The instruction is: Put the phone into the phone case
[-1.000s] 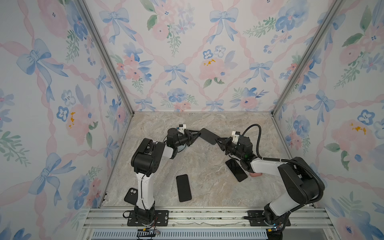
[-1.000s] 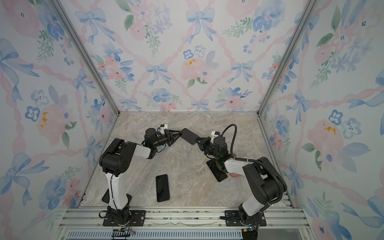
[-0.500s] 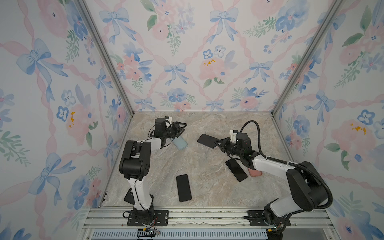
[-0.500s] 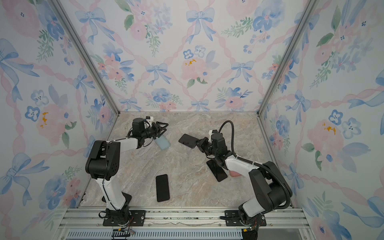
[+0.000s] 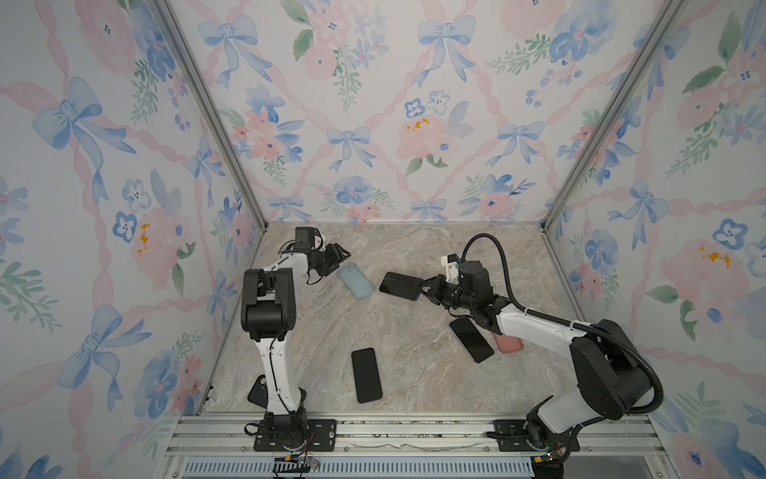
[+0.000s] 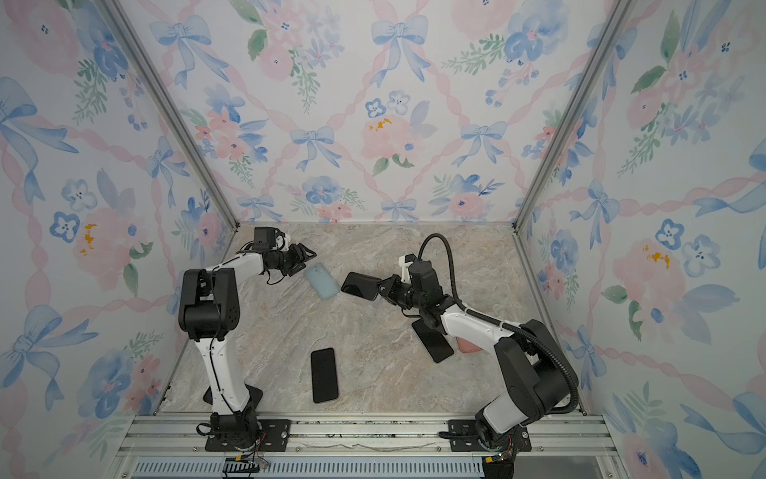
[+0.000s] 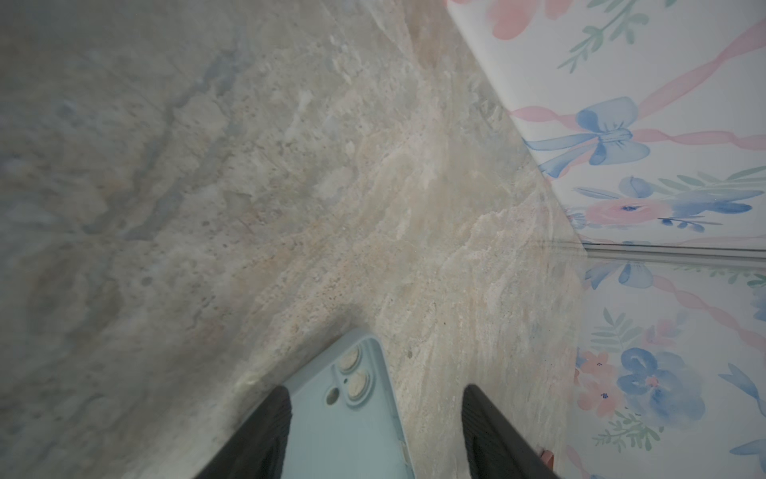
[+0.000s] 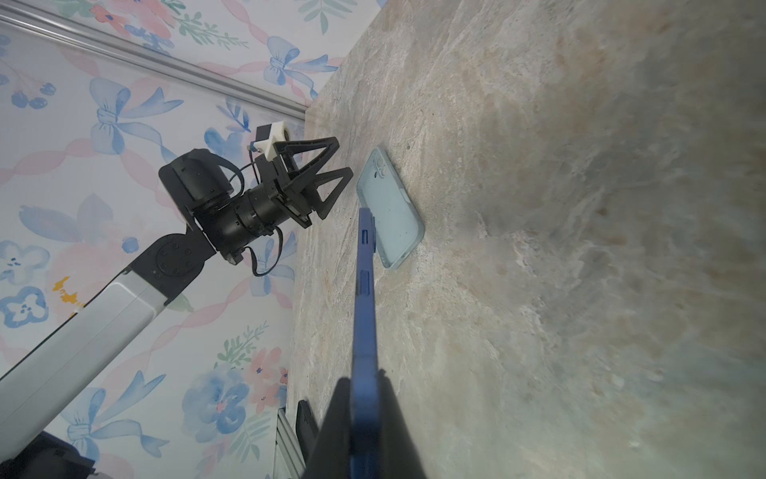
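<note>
In both top views, my right gripper [image 5: 422, 286] pinching the phone [image 5: 400, 286] above the table [image 5: 414, 331], left gripper [image 5: 340, 259] spread, empty, beside the case [image 5: 355, 280], left wrist view, fingers [image 7: 265, 435] apart over the case [image 7: 352, 419], right wrist view, phone [image 8: 364, 331] clamped edge-on, case [image 8: 389, 211] lying flat beyond.

The left hand [image 5: 340, 258] has let go of the phone; the pale blue case [image 5: 355, 280] lies flat on the table [image 5: 414, 373].
</note>
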`<state>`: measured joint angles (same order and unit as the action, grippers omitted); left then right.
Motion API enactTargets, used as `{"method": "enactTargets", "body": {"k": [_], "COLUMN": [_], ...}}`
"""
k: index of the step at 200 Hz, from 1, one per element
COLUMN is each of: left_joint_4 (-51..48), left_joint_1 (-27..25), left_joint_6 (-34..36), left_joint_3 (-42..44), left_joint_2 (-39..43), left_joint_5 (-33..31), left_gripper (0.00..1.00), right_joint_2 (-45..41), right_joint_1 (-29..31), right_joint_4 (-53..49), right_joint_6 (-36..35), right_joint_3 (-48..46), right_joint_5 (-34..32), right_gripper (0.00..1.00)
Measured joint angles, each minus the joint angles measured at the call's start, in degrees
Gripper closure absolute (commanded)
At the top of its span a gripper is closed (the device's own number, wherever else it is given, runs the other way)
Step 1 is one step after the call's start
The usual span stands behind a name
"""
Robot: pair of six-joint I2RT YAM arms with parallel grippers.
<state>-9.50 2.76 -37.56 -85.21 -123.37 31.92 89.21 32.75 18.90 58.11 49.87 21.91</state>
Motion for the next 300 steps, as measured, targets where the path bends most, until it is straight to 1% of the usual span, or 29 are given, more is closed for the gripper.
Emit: {"method": "enactTargets", "body": {"k": [26, 89, 107, 147, 181, 228, 265, 300], "left_joint_4": [-1.2, -1.4, -1.4, -1.4, -0.7, -0.8, -0.9, -0.5], "left_joint_1": [1.3, 1.3, 1.3, 0.3, -0.4, -0.4, -1.0, -3.1], "left_joint_6": [1.0, 1.6, 1.5, 1.4, 1.2, 0.3, -0.2, -0.6], "left_joint_3": [-2.4, -8.3, -8.7, -8.0, -5.4, 0.6, 6.5, 14.3], "left_joint_2": [-2.4, -6.9, -7.3, -7.4, -6.3, -2.5, 1.5, 6.7], "left_joint_5": [0.9, 3.1, 4.0, 6.7, 8.9, 9.9, 10.1, 10.1], "left_gripper": [0.34, 0.37, 0.40, 0.41, 0.42, 0.42, 0.43, 0.43], "right_joint_2": [0.2, 0.2, 0.2, 0.7, 2.1, 2.2, 2.2, 2.2], "right_joint_1": [0.7, 0.7, 0.8, 1.0, 1.5, 1.6, 1.6, 1.6], "right_joint_4": [-2.1, -5.4, -5.7, -5.9, -6.1, -6.5, -7.3, -7.6], "right_joint_6": [-2.0, -4.7, -5.0, -5.0, -5.0, -5.0, -5.0, -5.0], "right_joint_3": [1.3, 2.6, 2.6, 3.0, 4.2, 4.6, 4.6, 4.5], "right_joint_5": [0.5, 1.3, 1.3, 1.5, 1.9, 2.1, 2.1, 2.5], "right_gripper": [0.95, 0.95, 0.95, 0.95, 0.95, 0.96, 0.96, 0.96]}}
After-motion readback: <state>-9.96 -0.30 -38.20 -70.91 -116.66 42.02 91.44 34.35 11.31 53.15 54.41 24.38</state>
